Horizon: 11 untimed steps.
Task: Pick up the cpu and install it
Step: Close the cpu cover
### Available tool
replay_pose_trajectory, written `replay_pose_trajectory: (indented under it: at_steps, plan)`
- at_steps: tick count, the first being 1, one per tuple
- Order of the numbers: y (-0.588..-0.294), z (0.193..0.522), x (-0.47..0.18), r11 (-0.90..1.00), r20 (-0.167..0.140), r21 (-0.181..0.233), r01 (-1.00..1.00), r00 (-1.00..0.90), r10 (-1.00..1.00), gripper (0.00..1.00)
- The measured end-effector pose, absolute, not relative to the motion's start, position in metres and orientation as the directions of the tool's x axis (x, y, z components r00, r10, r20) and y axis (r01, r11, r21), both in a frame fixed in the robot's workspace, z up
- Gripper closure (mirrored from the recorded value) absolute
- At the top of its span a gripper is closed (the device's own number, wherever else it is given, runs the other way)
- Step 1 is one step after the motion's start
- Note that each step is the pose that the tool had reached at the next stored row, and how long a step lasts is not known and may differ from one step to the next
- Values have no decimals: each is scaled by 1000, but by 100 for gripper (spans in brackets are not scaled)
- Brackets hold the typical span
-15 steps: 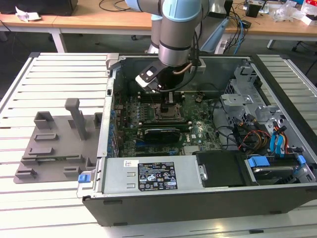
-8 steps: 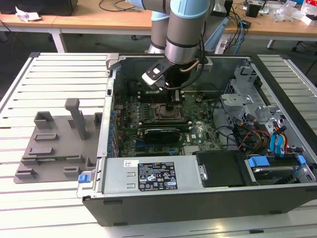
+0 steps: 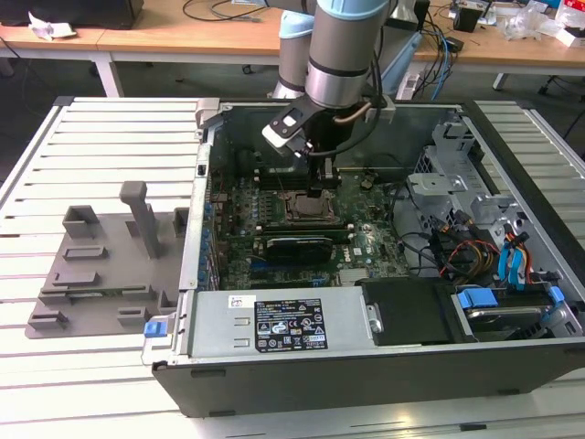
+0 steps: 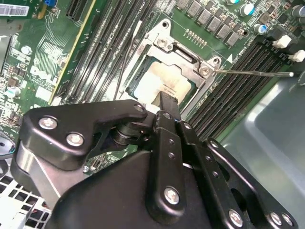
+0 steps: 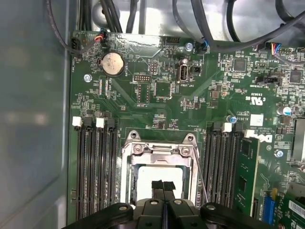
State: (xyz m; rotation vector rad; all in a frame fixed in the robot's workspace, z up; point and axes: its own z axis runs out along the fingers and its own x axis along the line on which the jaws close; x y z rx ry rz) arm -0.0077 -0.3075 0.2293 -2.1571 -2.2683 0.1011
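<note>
The cpu [image 5: 145, 174] lay in the socket [image 5: 157, 151] on the motherboard [image 5: 167, 95] inside the case [image 3: 302, 370]; the tray [image 3: 101, 274] stood on the surface [image 3: 110, 128] at the exterior view's left.

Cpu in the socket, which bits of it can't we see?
First wrist view: the end effector covers the cpu's near edge.
Second wrist view: the end effector hides the cpu's side nearest the camera.
Exterior view: only its far edge, behind the end effector.

A grey tray [image 3: 91, 274] sits beside the open computer case [image 3: 292, 384] on the table [image 3: 91, 137].
</note>
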Motion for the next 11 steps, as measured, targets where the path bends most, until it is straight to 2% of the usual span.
replay_pose_trajectory:
  at_steps: [11]
  plan:
    - [-307, 244, -8, 49, -37, -53, 997, -51, 998, 89]
